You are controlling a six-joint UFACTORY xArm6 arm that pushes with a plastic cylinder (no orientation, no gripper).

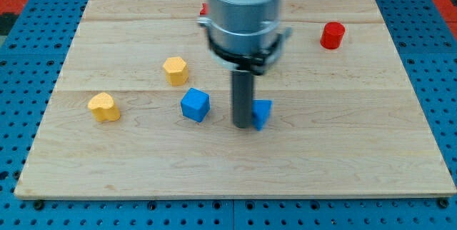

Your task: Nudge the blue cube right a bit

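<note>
No jaws here, just a rod; my tip (pixel 243 126) sits touching the left side of a partly hidden blue block (pixel 263 113). Blue cube (pixel 195 105) lies just left of the rod, apart from it, mid-board. Yellow blocks (pixel 175 70) (pixel 104 106) further left; red cylinder (pixel 332 36) far right. Wooden board (pixel 343 151) bare on its near and right stretches.

Rod hides left part of second blue block (pixel 263 112); arm housing hides most of a red block (pixel 203 8).
</note>
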